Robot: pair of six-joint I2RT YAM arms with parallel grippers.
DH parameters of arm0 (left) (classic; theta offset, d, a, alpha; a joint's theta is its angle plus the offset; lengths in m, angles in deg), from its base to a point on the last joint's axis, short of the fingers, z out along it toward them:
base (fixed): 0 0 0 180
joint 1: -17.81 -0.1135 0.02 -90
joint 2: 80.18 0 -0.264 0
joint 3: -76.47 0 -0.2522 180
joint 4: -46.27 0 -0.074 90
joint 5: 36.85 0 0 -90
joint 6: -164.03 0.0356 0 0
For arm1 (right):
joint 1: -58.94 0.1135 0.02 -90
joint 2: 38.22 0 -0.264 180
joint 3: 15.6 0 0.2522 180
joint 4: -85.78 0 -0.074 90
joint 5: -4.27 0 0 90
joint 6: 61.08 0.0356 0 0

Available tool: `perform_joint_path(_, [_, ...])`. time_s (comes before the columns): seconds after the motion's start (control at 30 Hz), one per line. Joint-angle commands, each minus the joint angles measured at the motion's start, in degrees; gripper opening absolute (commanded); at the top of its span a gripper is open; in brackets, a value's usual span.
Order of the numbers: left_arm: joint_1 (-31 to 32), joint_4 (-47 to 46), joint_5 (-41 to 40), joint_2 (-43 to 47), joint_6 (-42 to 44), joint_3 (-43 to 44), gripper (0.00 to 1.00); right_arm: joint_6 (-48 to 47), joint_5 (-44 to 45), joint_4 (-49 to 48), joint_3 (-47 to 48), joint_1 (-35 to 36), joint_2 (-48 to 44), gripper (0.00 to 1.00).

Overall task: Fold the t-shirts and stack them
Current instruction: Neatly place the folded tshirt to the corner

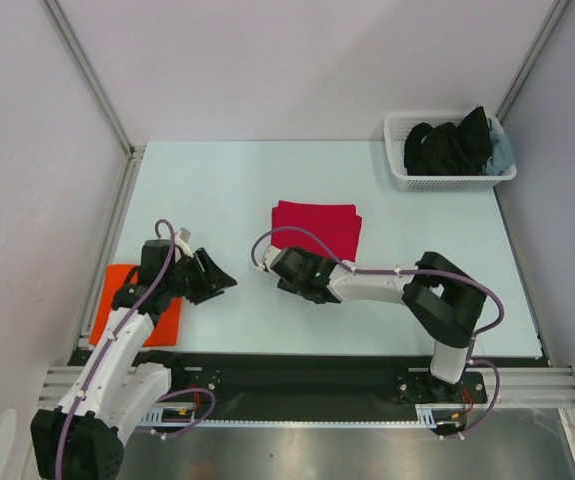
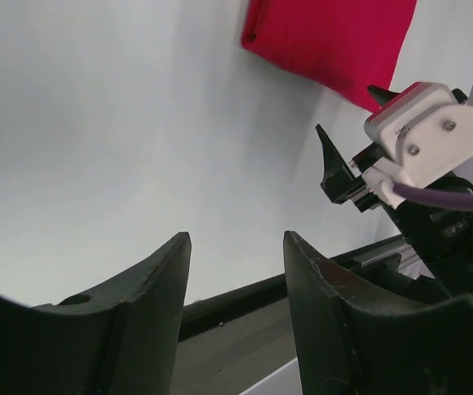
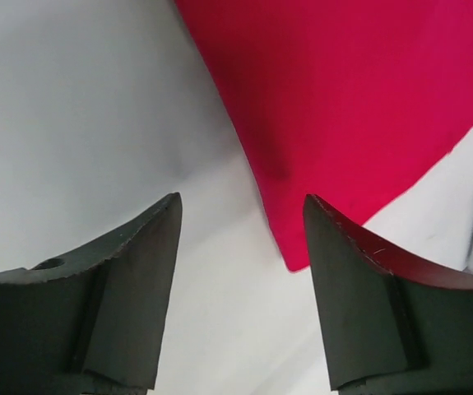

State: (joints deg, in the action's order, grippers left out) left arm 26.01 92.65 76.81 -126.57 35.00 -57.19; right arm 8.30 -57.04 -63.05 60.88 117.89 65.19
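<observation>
The crimson red t-shirt (image 1: pixel 317 225) lies folded into a rectangle mid-table; it shows in the right wrist view (image 3: pixel 343 99) and the left wrist view (image 2: pixel 326 41). The orange t-shirt (image 1: pixel 117 300) lies folded at the left near edge, partly under the left arm. My right gripper (image 1: pixel 279 268) is open and empty, just off the red shirt's near right corner; its jaws (image 3: pixel 240 206) frame that corner. My left gripper (image 1: pixel 222 280) is open and empty over bare table, right of the orange shirt, pointing at the right gripper (image 2: pixel 347 177).
A white lattice basket (image 1: pixel 407 175) with dark clothes (image 1: pixel 452 145) stands at the far right corner. Metal rails run along the left side (image 1: pixel 117 215) and the near edge (image 1: pixel 307 380). White walls enclose the table.
</observation>
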Motion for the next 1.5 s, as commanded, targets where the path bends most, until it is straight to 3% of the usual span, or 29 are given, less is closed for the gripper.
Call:
perform_joint_path(0.0, [-3.6,2.8,1.4,0.4,-0.8,-0.2,0.55,-5.7,1.3,-3.6,4.2,1.7,3.1,0.66])
perform_joint_path(0.3, [-10.4,3.5,5.4,-3.9,0.7,0.0,0.58,-8.0,-0.2,-4.4,4.9,3.4,6.1,0.75])
perform_joint_path(0.43, [-12.2,2.2,7.5,-5.8,0.3,-0.2,0.58,-10.4,-0.9,-5.7,7.5,2.3,9.2,0.72])
perform_joint_path(0.53, [-13.0,0.3,9.5,-7.4,0.4,-0.1,0.55,-11.5,-1.8,-6.3,8.6,1.1,11.0,0.66])
perform_joint_path(0.63, [-13.7,-0.2,10.2,-9.0,0.2,0.3,0.55,-13.3,-3.4,-6.2,9.1,-0.1,11.5,0.53])
perform_joint_path(0.8, [-14.5,-4.7,12.7,-12.0,-2.5,-0.1,0.81,-14.7,-6.0,-4.4,10.7,-1.3,11.0,0.26])
perform_joint_path(0.87, [-14.5,-9.6,16.0,-14.8,-4.8,-1.0,0.83,-15.0,-6.9,-3.9,10.6,-1.4,10.4,0.17])
perform_joint_path(0.97, [-14.4,-16.6,19.5,-19.9,-8.1,-1.6,0.87,-15.5,-8.1,-3.0,9.9,-1.4,8.6,0.13])
perform_joint_path(1.0, [-14.2,-18.5,19.7,-21.3,-9.1,-1.6,0.96,-15.9,-8.5,-2.8,9.1,-1.6,7.1,0.11])
perform_joint_path(1.07, [-13.0,-24.3,20.7,-23.8,-12.4,-1.6,1.00,-15.7,-9.0,-2.6,8.8,-2.0,5.9,0.07])
perform_joint_path(1.2, [-8.8,-32.4,21.1,-33.3,-17.9,0.6,1.00,-14.8,-12.0,0.2,9.5,-4.0,3.3,0.00])
perform_joint_path(1.47, [0.4,-44.0,17.7,-48.3,-27.0,10.9,1.00,-13.7,-17.4,1.7,8.2,-7.5,-2.5,0.00])
